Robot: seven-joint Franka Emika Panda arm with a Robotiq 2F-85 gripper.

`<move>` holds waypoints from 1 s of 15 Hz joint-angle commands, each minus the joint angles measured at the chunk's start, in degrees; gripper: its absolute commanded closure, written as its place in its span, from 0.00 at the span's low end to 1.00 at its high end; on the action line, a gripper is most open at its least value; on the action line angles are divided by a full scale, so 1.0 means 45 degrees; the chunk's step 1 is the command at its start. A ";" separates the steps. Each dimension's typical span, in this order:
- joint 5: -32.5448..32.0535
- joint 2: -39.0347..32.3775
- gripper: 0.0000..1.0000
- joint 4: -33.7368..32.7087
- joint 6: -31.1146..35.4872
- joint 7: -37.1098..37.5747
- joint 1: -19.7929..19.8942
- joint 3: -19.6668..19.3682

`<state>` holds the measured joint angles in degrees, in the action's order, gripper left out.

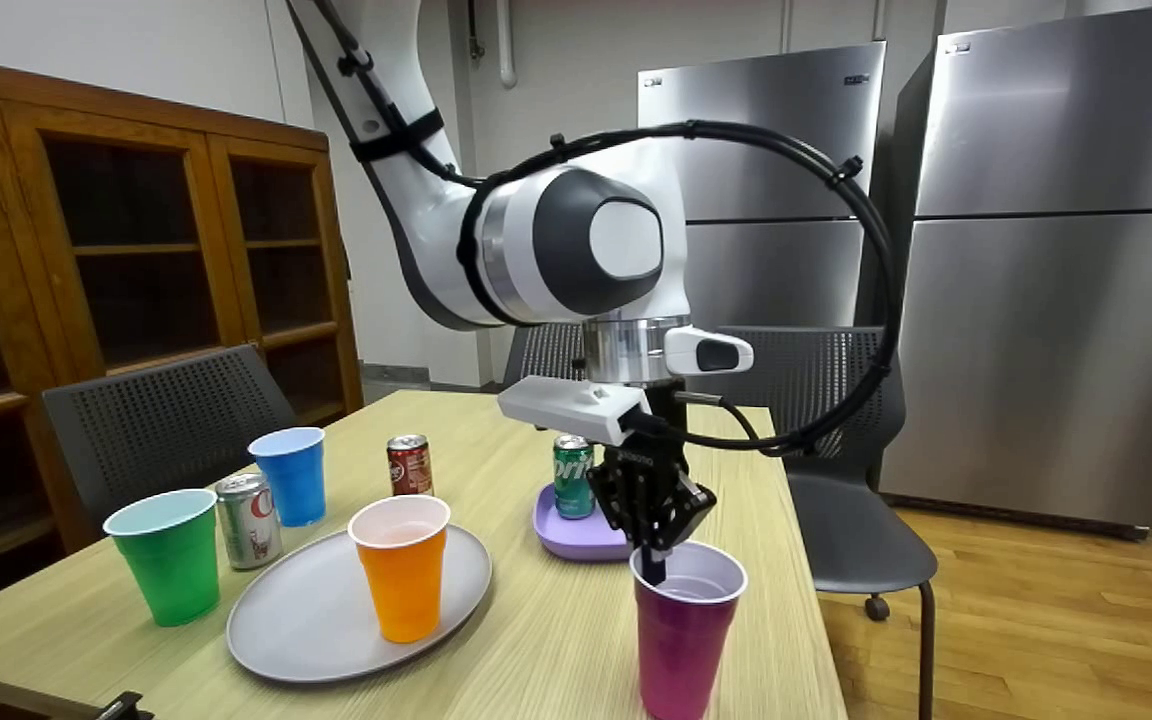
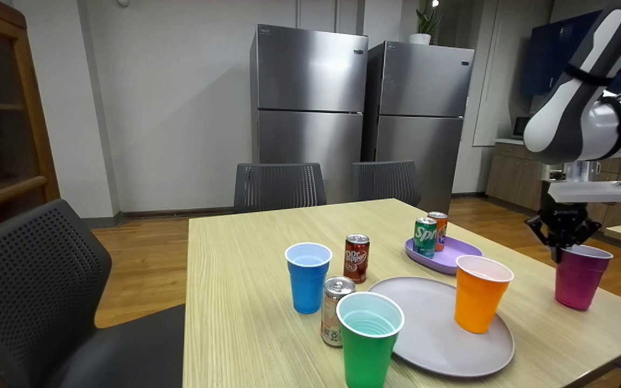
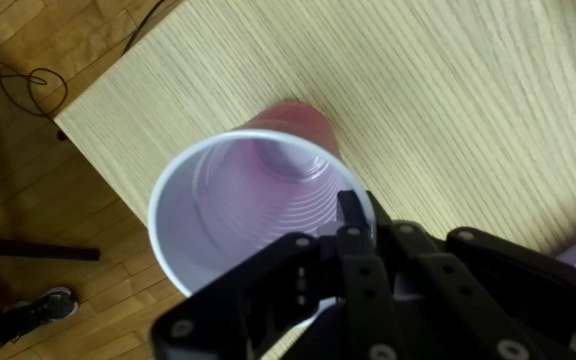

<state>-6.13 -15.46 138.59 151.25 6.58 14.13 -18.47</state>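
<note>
"Pinching the ribbed magenta plastic cup (image 2: 580,280) by its wall, the gripper (image 3: 366,207) has its jaws closed, just that thin plastic between them!"

"Where's the cup?"

"Standing near a corner of the wood-grained table (image 3: 468,100). Between it and the green cup (image 2: 367,353), the tapered orange cup (image 2: 480,296) on a smooth, round gray plate (image 2: 423,339)!"

"And near the gripper, a rounded lilac tray (image 2: 456,248) bearing a Sprite can (image 2: 425,237) and an orange soda can (image 2: 441,229)!"

Black two-finger gripper (image 3: 364,207) pinched on rim of round pink plastic cup (image 3: 255,205), pale inside: one finger in, one out. Cup near corner of pale wood-grain tabletop (image 3: 448,115); past that corner, thin black cable (image 3: 31,76) on brown plank floor (image 3: 113,330).
</note>
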 commanded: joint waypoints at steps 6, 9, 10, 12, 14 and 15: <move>-0.0742 0.1400 0.99 0.0607 -0.0022 0.0624 -0.0604 -0.0222; -0.1171 0.2076 0.99 0.0814 0.0027 0.0896 -0.0850 -0.0088; -0.1333 0.2291 0.99 0.0858 0.0020 0.1007 -0.0923 -0.0021; -0.1618 0.2734 0.99 0.0921 -0.0021 0.1246 -0.1093 0.0168; -0.1764 0.3063 0.99 0.0948 -0.0054 0.1408 -0.1230 0.0427; -0.1788 0.3163 0.99 0.0950 -0.0047 0.1470 -0.1294 0.0590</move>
<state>-11.88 -5.14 141.00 151.25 10.23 8.84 -17.70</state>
